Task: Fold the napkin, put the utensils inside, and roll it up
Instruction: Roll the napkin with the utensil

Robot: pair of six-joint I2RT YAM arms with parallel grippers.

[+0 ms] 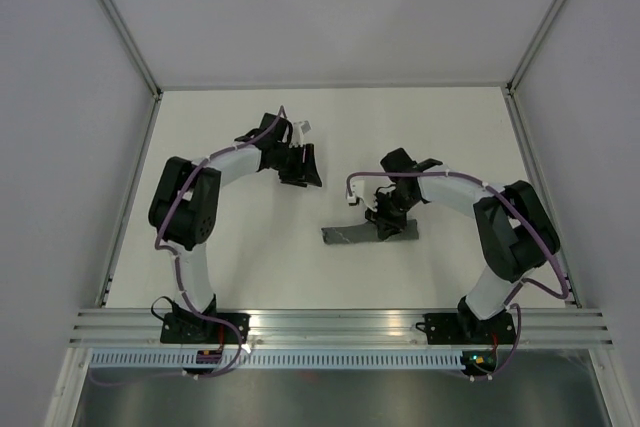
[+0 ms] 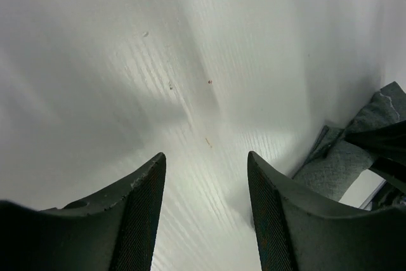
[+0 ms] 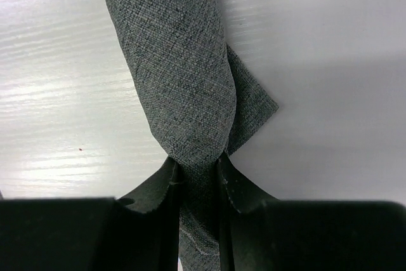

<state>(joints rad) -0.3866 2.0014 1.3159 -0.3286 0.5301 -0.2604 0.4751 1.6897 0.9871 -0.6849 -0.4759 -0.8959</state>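
On the white tabletop (image 1: 250, 267), the right claw (image 3: 198, 172) pinches the napkin (image 3: 184, 61) near one end, and the napkin lies as a narrow rolled bundle. The left claw (image 2: 206, 176) hangs spread and empty, up and left of the napkin. Folding and rolling look nearly done, but no utensils show, so I cannot tell whether they are inside.

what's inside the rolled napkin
Only the grey outer wrap of the napkin and a loose corner show. Its inside is covered by the cloth, and the right gripper pinches the near end, so its contents cannot be seen.
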